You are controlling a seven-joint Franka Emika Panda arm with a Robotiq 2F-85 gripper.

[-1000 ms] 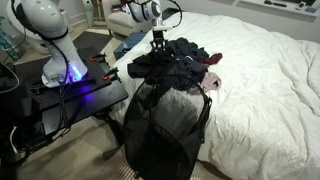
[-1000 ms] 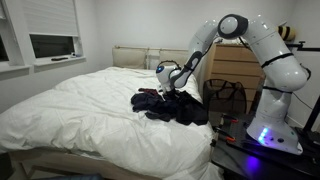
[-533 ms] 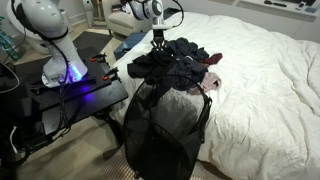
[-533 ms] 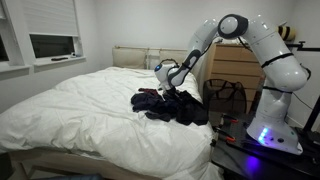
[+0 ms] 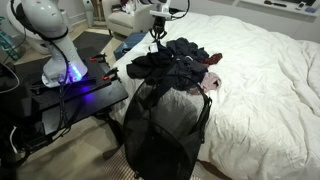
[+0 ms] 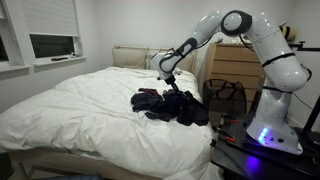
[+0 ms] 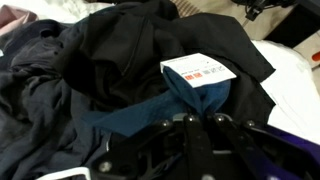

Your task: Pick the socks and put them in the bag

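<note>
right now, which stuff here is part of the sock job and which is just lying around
For the job:
- blue socks with a white label
- black mesh bag

Just lying about:
- pile of dark clothes
- white duvet
- wooden dresser
- window

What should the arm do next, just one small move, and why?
Probably lift a little higher: the gripper seems shut on the blue sock, whose end lies on the dark clothes pile; clear that before heading to the mesh bag.
</note>
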